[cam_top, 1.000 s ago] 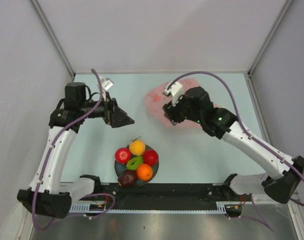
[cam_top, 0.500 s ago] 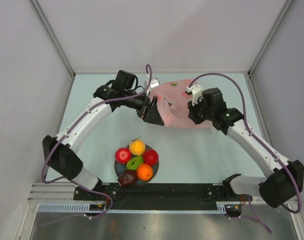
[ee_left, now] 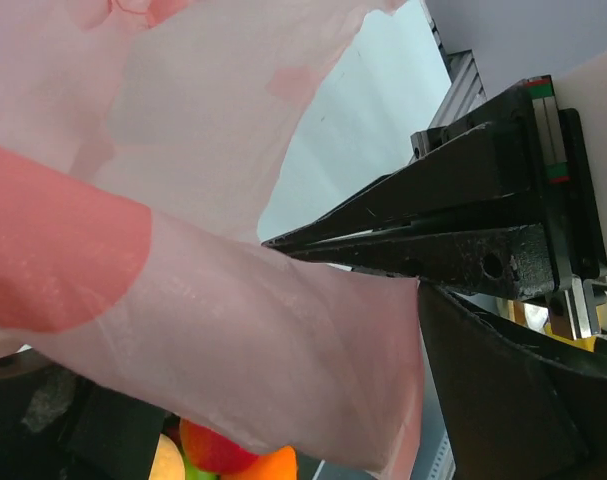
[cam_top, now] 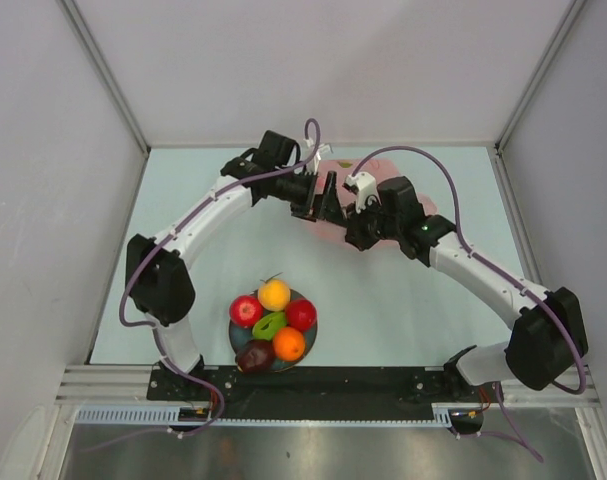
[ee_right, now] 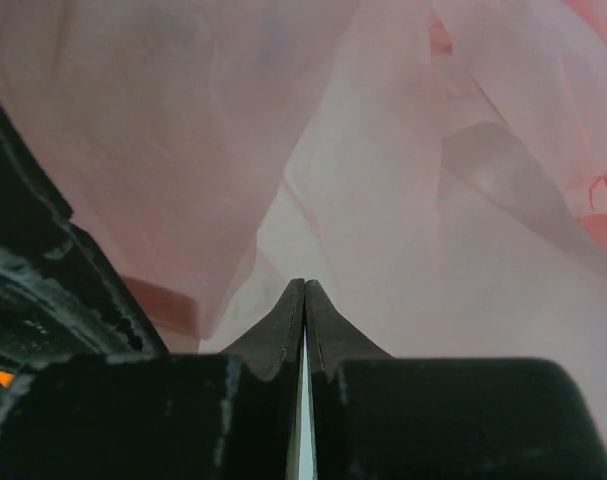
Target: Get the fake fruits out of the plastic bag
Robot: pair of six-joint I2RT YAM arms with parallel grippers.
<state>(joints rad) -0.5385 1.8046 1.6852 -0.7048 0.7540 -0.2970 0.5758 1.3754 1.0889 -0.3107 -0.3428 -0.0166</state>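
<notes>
Plastic bag (cam_top: pixel 387 168) bunched at far centre of table (cam_top: pixel 403 310), both arms meeting on it. Right gripper (ee_right: pixel 303 288): fingers pressed together on a fold of pink film. Left gripper (cam_top: pixel 328 200): film draped over the fingers, so gap or grip can't be made out. Fake fruits (cam_top: pixel 274 325) heaped on dark plate (cam_top: pixel 232 331) near the bases, well apart from the bag.

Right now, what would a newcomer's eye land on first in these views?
The thin translucent pink plastic bag at the far middle of the pale table, with the left gripper and right gripper meeting at it; its film fills both wrist views. Next, the glossy plastic fruits, red, yellow, green, orange and maroon, piled on a dark round plate near the arm bases.
</notes>
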